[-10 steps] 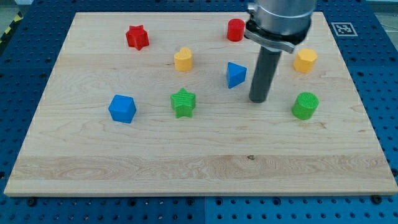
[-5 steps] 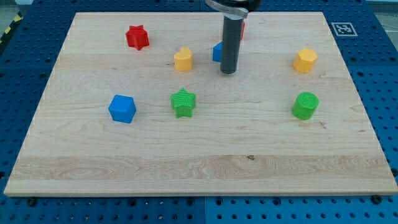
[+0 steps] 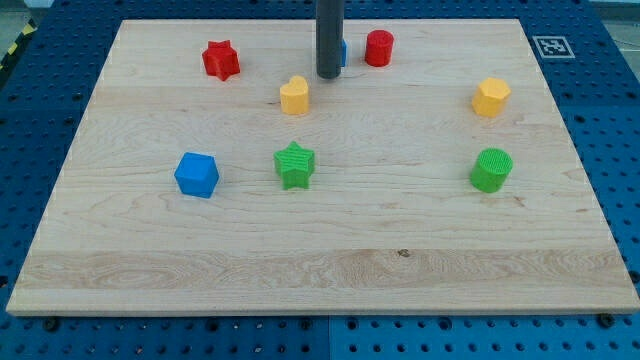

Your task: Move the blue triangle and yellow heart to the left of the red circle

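Note:
My tip (image 3: 328,75) rests on the board near the view's top, just up and right of the yellow heart (image 3: 294,95). The blue triangle (image 3: 342,51) is mostly hidden behind the rod; only a blue sliver shows on the rod's right side. It sits just left of the red circle (image 3: 379,47). The yellow heart lies lower, left of both.
A red star (image 3: 221,59) sits at the top left. A blue cube (image 3: 197,174) and a green star (image 3: 294,164) lie mid-left. A yellow hexagon (image 3: 491,97) and a green cylinder (image 3: 491,169) are on the right. The wooden board (image 3: 320,270) ends at a blue pegboard.
My tip moved up and left from the board's right middle. It pushed the blue triangle up and left until it sits beside the red circle. The other blocks stayed put.

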### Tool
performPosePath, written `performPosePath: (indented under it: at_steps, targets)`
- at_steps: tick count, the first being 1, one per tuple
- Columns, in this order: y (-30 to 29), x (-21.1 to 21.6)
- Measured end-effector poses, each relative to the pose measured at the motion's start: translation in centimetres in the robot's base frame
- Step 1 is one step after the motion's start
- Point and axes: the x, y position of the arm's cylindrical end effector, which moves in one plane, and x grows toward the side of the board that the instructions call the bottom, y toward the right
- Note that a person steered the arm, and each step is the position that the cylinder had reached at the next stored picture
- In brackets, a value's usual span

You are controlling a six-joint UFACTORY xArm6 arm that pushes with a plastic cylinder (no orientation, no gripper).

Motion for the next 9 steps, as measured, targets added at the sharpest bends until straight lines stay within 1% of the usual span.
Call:
performPosePath:
  at_steps: [2,3,4,5,6,8,9]
  targets:
    - [-1.1,5.8]
    - [-4.2,6.3]
    - [-7.5,4.8]
    - [-7.8,0.6]
    - [-7.8,-0.7]
    - [-6.7,2.3]
    - [-5.2,1.9]
